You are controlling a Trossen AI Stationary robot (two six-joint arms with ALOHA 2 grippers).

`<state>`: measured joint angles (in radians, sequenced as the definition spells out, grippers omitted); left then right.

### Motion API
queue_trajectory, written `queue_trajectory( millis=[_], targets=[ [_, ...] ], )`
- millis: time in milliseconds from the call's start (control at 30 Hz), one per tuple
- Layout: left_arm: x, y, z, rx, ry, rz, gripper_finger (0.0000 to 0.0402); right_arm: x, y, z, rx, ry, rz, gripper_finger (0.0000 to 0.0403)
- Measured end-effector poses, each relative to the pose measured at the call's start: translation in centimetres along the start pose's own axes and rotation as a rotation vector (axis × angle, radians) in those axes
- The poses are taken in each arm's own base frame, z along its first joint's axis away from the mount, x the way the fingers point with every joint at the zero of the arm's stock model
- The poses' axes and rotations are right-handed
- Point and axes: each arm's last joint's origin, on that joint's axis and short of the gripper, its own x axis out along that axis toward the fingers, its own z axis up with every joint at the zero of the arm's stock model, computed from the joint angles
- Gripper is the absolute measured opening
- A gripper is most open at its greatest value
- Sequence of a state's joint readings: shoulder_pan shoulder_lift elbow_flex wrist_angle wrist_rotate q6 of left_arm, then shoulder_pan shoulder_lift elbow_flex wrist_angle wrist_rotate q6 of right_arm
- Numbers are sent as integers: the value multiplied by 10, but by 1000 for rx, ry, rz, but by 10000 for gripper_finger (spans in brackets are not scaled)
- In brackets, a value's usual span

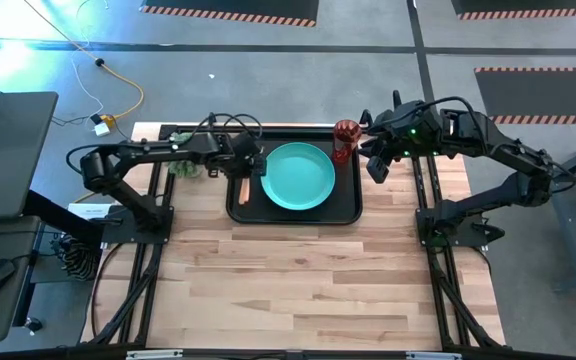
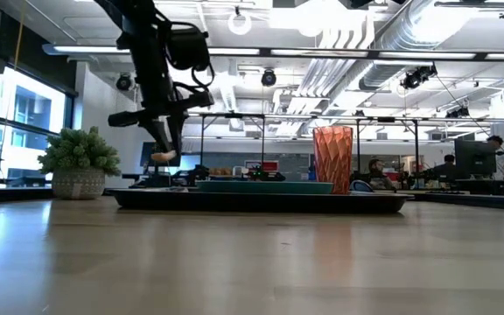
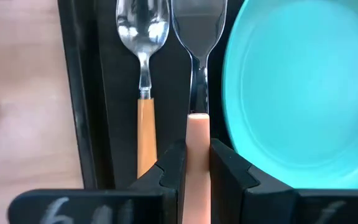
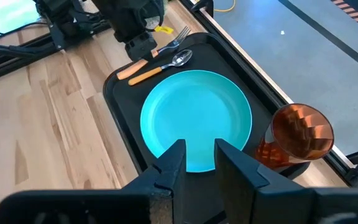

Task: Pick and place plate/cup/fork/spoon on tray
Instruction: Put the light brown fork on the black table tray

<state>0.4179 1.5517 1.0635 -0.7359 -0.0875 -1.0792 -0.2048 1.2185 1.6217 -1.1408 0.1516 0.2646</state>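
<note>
Left gripper point(image 3: 197, 168) is closed on the fork point(image 3: 196, 74) handle, over the tray's point(image 1: 345, 205) left strip. The grip sits on the pale handle, well back from the tines, which keeps the head free to settle first. The fork is held lengthwise between the spoon point(image 3: 143, 68) and the plate point(image 3: 303, 87), parallel to both. In the low view the handle end appears well above the tray floor, so I judge the fork is not set down yet.

The spoon is already on the tray, bowl pointing the same way as the fork's tines, just beside the left rim. The plate lies flat in the tray's middle and takes most of the width, which leaves only the narrow left strip for cutlery; hence the tight side-by-side arrangement.

The cup point(image 1: 345, 140) stands upright at the tray's far right corner. Whether its base sits inside the rim or on it is not clear from above; in the right wrist view it appears just inside.

Right gripper point(image 4: 197, 163) hangs beside that corner, past the tray's right edge, fingers narrowly apart and empty. It appears to be waiting.

Judgement: three items placed, fork is the last. Risk: on release the fork could nudge the spoon or ride up the plate edge.
</note>
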Motion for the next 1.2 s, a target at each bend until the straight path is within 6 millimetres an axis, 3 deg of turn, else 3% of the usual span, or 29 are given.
queue_trajectory(
  millis=[200,600,967,1200],
  targets=[
    [9,2,7,24,-1,4,44,0,0,0,31,0,-2,75],
    [52,-2,10,54,100,26,44,0,0,0,51,0,-1,75],
    [72,-3,14,48,120,11,44,0,0,0,52,-2,-5,75],
    [73,-2,16,42,120,14,44,0,0,0,52,-1,-5,75]
  ],
)
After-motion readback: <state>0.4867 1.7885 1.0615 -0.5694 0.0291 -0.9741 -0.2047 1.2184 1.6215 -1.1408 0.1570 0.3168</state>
